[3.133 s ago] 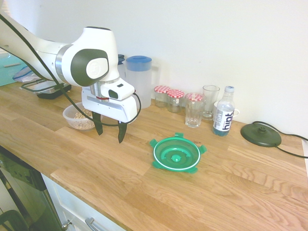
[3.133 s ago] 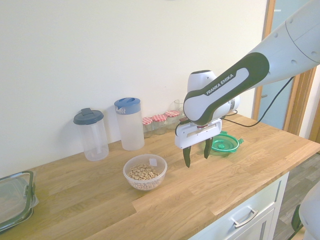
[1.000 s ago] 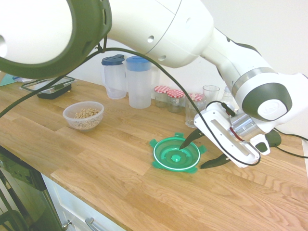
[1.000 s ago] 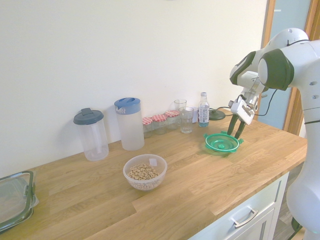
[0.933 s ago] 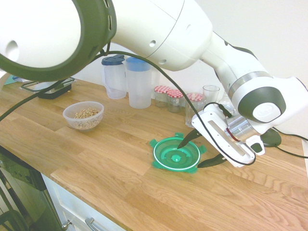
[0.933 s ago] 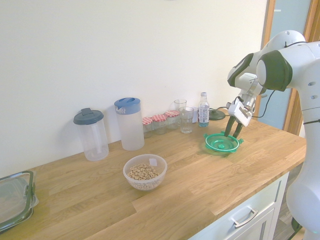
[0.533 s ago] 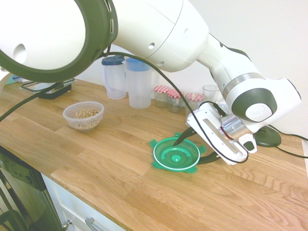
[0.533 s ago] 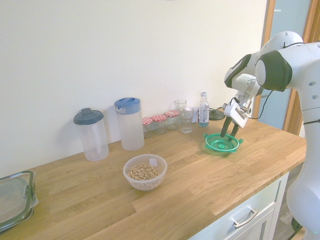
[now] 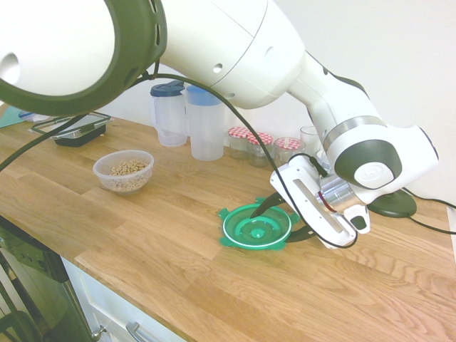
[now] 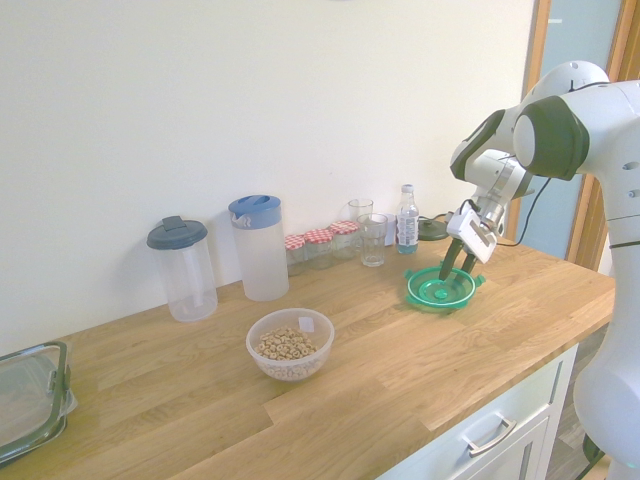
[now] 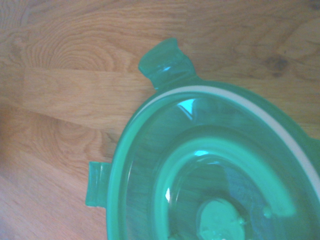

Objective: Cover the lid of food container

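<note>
since the lid (image 9: pixel 256 228) looks light, thin and slick, pinch its rim where your parted, empty gripper (image 9: pixel 283 219) straddles it.

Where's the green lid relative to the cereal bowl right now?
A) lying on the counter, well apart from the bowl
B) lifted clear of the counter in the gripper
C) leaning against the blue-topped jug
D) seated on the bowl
A: the lid lies on the wooden counter with the gripper straddling its rim, while the food container sits uncovered far off along the counter.
</note>
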`<state>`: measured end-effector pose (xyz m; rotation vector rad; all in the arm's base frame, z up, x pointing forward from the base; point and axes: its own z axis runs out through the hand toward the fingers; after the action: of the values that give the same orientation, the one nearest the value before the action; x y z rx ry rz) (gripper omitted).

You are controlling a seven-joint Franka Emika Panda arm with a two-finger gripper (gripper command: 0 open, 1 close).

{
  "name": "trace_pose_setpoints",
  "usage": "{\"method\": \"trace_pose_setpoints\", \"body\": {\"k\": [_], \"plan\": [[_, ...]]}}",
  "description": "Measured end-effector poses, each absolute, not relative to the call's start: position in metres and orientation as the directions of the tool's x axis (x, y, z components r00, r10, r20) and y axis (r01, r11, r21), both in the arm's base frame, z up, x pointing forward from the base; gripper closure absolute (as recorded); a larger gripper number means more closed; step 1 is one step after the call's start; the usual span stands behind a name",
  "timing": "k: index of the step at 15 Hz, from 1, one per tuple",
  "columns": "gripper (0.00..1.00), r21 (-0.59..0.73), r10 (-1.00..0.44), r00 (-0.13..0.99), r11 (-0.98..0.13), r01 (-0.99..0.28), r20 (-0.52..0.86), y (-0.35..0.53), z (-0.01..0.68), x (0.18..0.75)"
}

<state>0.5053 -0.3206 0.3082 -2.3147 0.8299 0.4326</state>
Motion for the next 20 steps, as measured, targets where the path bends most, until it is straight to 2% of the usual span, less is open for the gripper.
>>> {"method": "trace_pose_setpoints", "body": {"k": [17, 20], "plan": [[1.0, -0.445, -0.458, 0.739, -0.597, -0.668, -0.494, -0.312, 0.287, 0.495], [1.0, -0.411, -0.489, 0.72, -0.598, -0.688, -0.493, -0.319, 0.298, 0.49]]}}
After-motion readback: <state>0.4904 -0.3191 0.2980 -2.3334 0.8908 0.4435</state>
